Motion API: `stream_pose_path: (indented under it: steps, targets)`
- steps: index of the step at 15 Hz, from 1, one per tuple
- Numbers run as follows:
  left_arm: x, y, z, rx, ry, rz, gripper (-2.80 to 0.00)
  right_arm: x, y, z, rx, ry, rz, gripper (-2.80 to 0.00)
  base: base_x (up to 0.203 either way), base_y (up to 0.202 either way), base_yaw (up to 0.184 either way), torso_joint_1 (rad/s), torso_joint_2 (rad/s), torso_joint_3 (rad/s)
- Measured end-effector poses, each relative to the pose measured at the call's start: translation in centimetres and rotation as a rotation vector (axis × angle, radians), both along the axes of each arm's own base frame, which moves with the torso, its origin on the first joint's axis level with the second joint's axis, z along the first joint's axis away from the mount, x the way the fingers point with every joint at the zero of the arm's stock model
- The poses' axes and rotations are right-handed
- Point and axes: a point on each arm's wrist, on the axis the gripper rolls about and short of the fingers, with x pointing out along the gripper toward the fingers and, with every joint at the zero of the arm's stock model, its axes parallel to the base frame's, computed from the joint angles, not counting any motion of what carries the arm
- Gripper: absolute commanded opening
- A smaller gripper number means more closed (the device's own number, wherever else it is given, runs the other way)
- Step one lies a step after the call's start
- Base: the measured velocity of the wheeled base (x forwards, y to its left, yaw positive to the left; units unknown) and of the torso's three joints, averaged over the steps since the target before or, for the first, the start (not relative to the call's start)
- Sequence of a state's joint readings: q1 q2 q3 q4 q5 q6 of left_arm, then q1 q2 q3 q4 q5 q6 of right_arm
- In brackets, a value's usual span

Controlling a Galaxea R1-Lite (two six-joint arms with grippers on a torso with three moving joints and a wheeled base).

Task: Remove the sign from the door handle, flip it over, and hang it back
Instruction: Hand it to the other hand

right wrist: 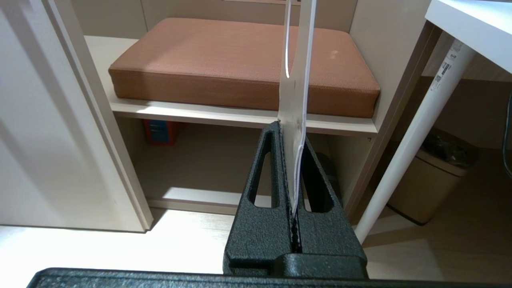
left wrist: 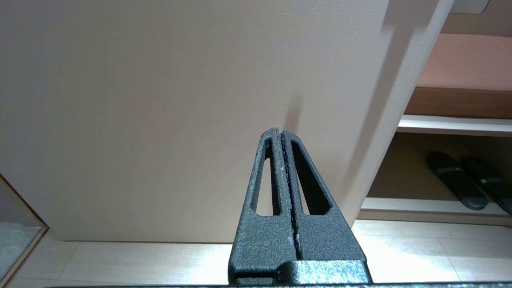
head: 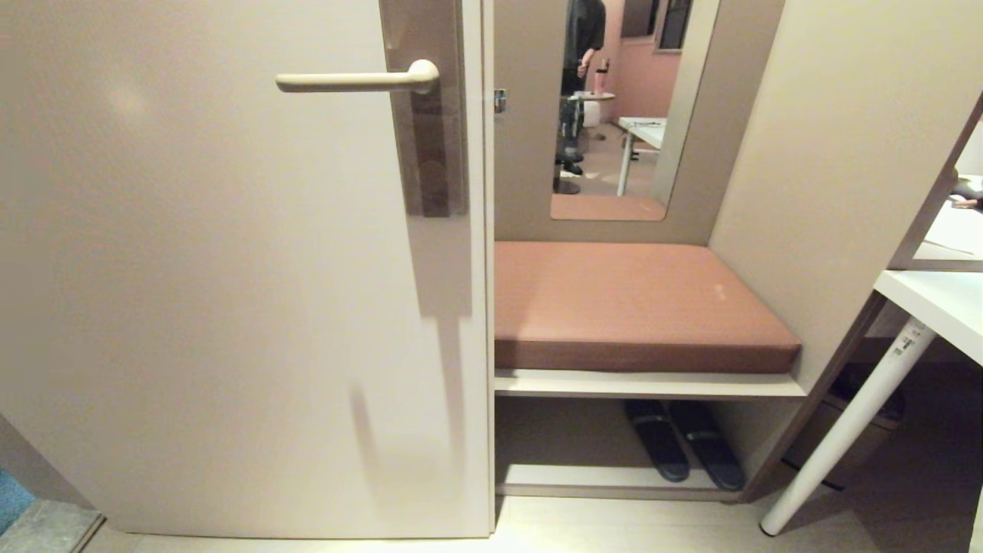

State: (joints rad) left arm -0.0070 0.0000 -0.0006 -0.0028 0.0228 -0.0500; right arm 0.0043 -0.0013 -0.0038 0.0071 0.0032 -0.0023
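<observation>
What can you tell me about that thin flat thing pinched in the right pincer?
It is the sign, seen edge-on from the right wrist camera, so it looks like a thin pale-grey strip with a white edge; its face and any lettering cannot be read. It seems stiff and flat, like card or plastic. The right pincer is shut on one end, and the rest sticks straight out past the fingertips, in front of the brown cushion. Nothing else touches it. It is not on the door handle, which is bare.
</observation>
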Motion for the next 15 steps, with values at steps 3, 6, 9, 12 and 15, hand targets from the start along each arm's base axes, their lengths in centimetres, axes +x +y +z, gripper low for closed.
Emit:
stream_pose_path:
  steps: [3, 6, 9, 12, 15]
  targets:
    - [0.0, 0.0, 0.0, 0.0, 0.0, 0.0, -2.8, -0.1, 0.0, 0.3, -0.005, -0.006, 0.0, -2.8, 0.0, 0.0, 0.0, 0.0, 0.0, 0.0]
    - [0.0, 0.0, 0.0, 0.0, 0.0, 0.001, -2.8, -0.8, 0.0, 1.7, -0.007, 0.003, 0.004, -2.8, 0.0, 0.0, 0.0, 0.0, 0.0, 0.0]
    - [0.0, 0.0, 0.0, 0.0, 0.0, 0.001, -2.8, -1.7, 0.0, 3.3, -0.025, 0.011, 0.002, -2.8, 0.0, 0.0, 0.0, 0.0, 0.0, 0.0]
    - [0.0, 0.0, 0.0, 0.004, 0.0, -0.001, -2.8, -1.7, 0.0, 6.2, -0.08, 0.001, 0.001, -2.8, 0.0, 0.0, 0.0, 0.0, 0.0, 0.0]
    - [0.0, 0.0, 0.0, 0.003, 0.0, -0.001, -2.8, -1.0, 0.0, 10.1, -0.122, 0.001, 0.002, -2.8, 0.0, 0.0, 0.0, 0.0, 0.0, 0.0]
